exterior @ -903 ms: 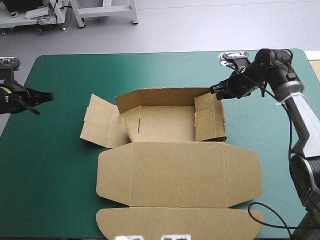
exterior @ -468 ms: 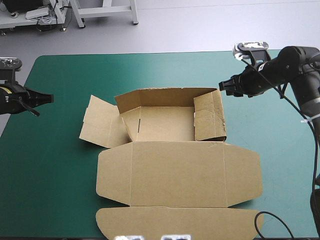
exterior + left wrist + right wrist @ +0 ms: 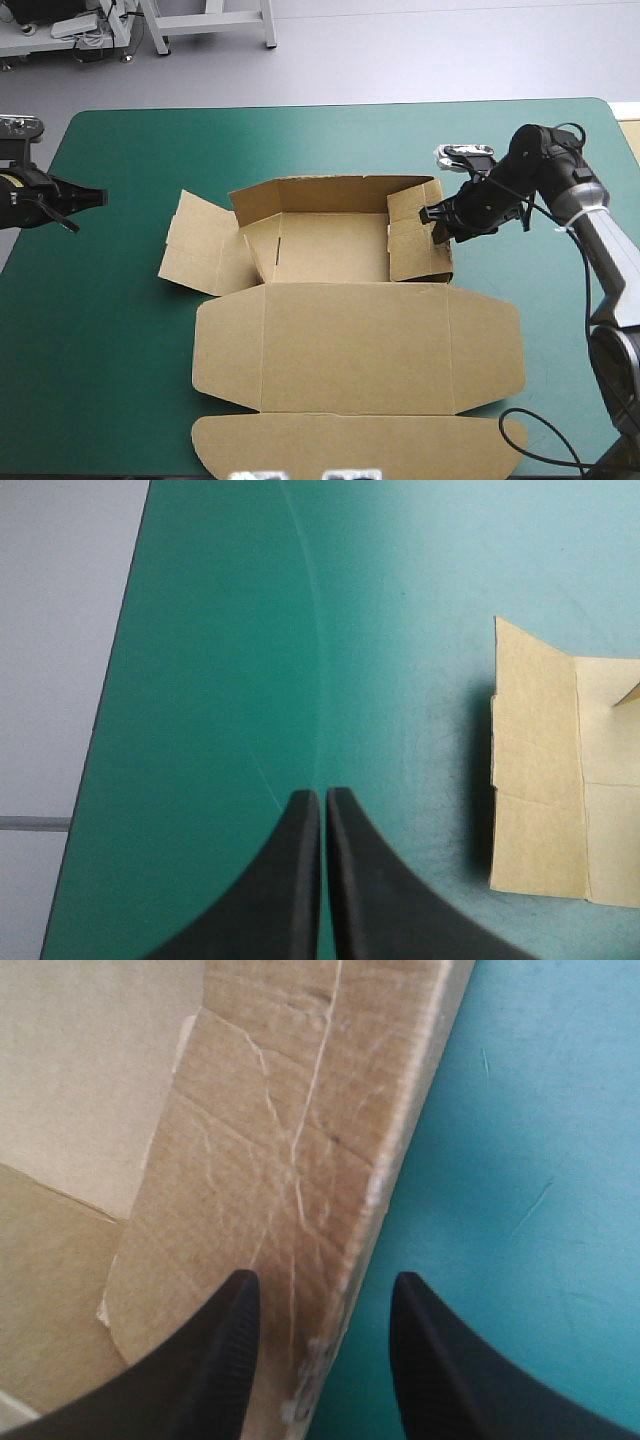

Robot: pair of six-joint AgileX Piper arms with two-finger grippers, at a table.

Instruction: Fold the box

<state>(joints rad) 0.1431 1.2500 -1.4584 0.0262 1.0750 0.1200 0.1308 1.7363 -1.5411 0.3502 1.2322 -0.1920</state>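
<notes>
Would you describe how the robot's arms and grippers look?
The left arm is black with a yellow mark; the right arm is black, then grey, with a white band. Left gripper and right gripper each have two black, fin-shaped fingers.

Brown box [image 3: 350,340] with lid flat, right pincer [image 3: 432,216] at its right wall, left pincer [image 3: 100,196] well apart

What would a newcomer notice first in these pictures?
The brown box lies half folded in the middle of the table: far walls raised, lid flat toward the near edge. The right gripper is open astride the box's right-hand wall, one finger on each side. The left gripper is shut, at the table's left edge.
</notes>
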